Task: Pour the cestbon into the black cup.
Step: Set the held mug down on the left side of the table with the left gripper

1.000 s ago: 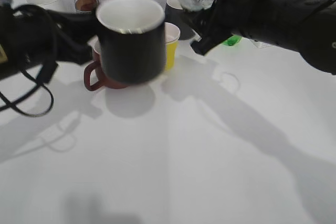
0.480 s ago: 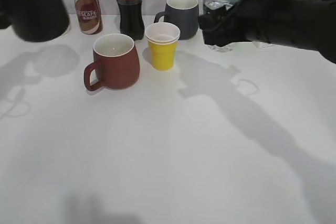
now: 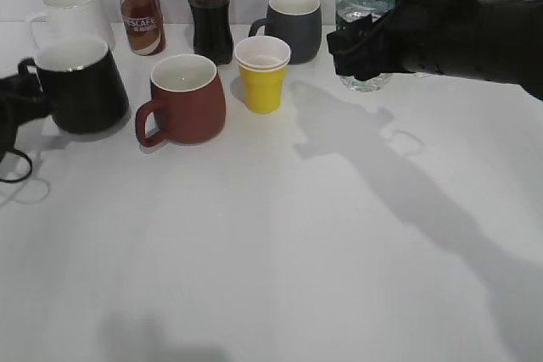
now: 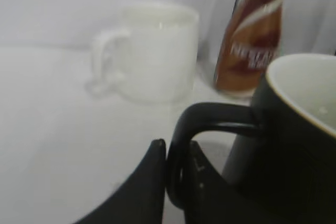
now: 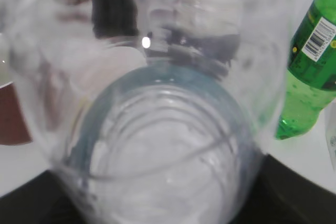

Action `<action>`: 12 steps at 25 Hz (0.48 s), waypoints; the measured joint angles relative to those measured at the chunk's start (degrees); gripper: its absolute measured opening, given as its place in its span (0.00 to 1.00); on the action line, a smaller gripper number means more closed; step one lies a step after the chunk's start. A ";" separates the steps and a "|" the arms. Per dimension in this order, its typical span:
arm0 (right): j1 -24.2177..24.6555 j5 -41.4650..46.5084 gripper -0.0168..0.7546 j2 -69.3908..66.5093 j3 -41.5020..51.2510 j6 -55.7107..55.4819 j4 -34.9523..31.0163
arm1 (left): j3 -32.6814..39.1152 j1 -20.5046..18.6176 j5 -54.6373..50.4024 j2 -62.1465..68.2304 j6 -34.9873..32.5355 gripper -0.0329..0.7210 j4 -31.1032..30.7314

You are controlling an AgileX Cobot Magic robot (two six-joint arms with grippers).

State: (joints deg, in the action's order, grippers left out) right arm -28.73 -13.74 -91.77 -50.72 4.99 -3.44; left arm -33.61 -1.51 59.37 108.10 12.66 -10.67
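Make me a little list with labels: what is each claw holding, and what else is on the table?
left claw: pinching the black cup's handle
black cup: upright on the table, far left
right claw: gripping the water bottle, upright
other mugs: white, red-brown, grey
paper cup: yellow, white rim
back row: coffee bottle, cola bottle, green bottle

I note the clear, ribbed plastic water bottle (image 5: 163, 145), glossy. Black ceramic mug (image 3: 81, 86): shiny glaze, white inside. Reddish-brown mug (image 3: 185, 99) reads satin. White tabletop (image 3: 271, 252) smooth, matt.
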 joint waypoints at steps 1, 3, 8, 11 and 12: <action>0.00 0.00 0.61 0.00 0.00 0.00 -0.13 | 0.00 0.00 0.13 1.09 -0.10 0.11 0.00; 0.00 0.07 0.61 0.00 0.00 -0.06 -0.28 | 0.00 0.00 0.44 2.43 -0.15 0.11 0.06; 0.00 0.07 0.61 0.00 0.00 -0.06 -0.40 | -0.05 0.00 1.39 2.97 -0.08 0.11 0.06; 0.00 0.07 0.61 0.00 0.00 -0.06 -0.45 | -0.05 0.00 1.57 2.97 -0.08 0.13 -1.01; 0.00 0.07 0.61 0.00 0.00 -0.06 -0.45 | -0.05 0.00 2.19 2.97 0.08 0.15 -1.51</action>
State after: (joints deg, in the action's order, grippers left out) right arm -28.73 -13.67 -91.77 -50.72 4.93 -3.88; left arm -33.67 -1.51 61.56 111.07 12.74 -12.18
